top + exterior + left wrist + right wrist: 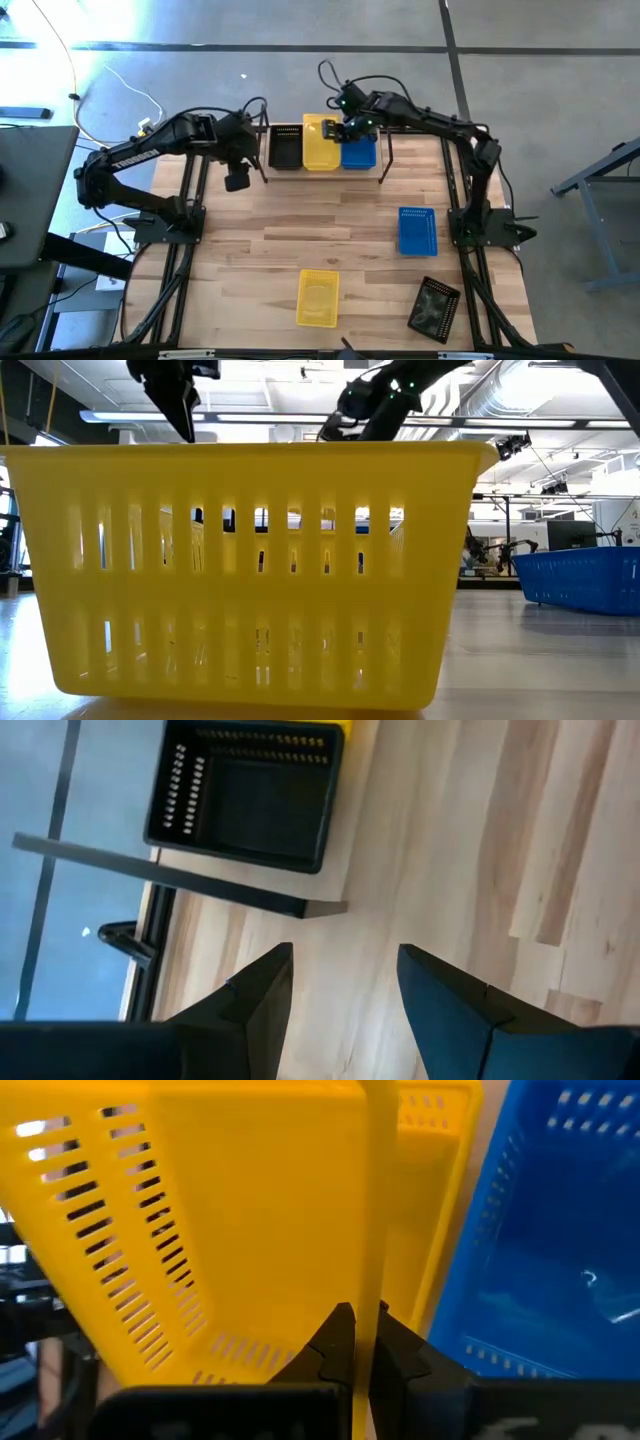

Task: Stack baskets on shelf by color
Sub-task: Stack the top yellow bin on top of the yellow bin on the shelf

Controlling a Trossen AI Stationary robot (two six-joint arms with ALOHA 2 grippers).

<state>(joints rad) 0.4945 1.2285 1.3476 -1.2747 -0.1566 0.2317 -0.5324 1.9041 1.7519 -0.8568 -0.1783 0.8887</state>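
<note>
the left gripper [237,180] hangs over the table [300,230] near its far left part, just in front of the shelf [320,165], fingers [255,1010] spread and holding nothing; it looks parked clear of the shelf so the other arm has room. on the shelf along the far edge, the black basket [285,147] sits at the left end, since each colour seems to get its own spot. next to it the yellow basket on the shelf [320,145] takes the middle, and the right gripper [352,125] is pinched shut on the rim of a yellow basket [250,1230] there, apparently lowering it into its match. the blue basket on the shelf [359,152] holds the right end. nearer the front edge lie the ones yet to be sorted: a loose yellow basket [318,297] at front centre, a loose blue basket [417,231] towards the right edge, and a tilted black one [435,308] by the front right corner.
</note>
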